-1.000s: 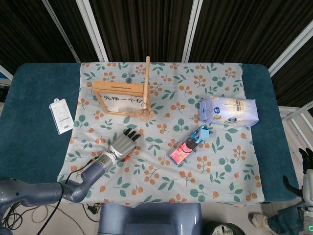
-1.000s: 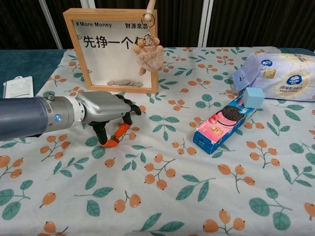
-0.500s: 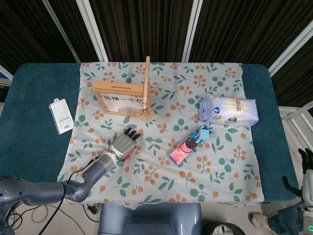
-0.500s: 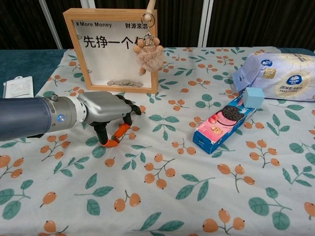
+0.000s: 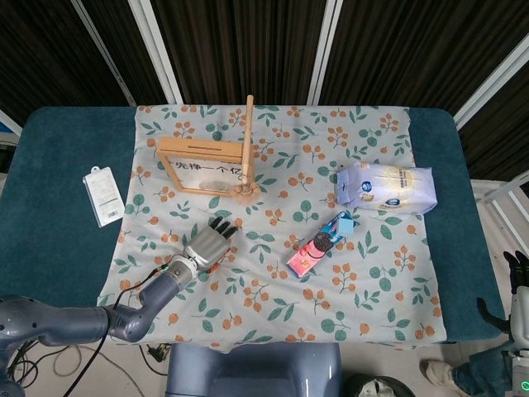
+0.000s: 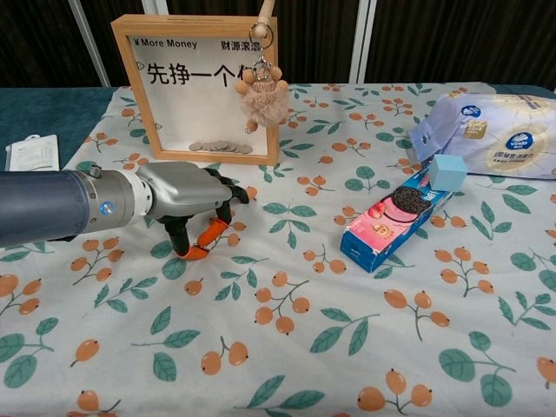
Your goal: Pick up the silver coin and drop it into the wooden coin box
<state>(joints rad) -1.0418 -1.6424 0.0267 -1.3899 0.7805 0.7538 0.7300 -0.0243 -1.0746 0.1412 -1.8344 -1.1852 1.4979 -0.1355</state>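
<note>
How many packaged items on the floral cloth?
2: white-blue soft pouch at the right edge; pink rectangular snack box centre-right, a small blue cube on its far end. None appear hidden.

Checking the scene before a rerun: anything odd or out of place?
Nothing spilled or damaged. One oddity: a small blue cube sits atop the angled cookie box. No loose silver coin shows; left hand rests fingertips-down on the cloth.

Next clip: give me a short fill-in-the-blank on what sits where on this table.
1. The left hand rests on the floral ____, in front of the wooden coin box.
2. Coins lie at the ____ of the coin box.
3. A small blue cube sits on the pink ____.
4. The fluffy charm hangs in front of the box's ____ side in the chest view.

Missing words: cloth; bottom; box; right
</note>
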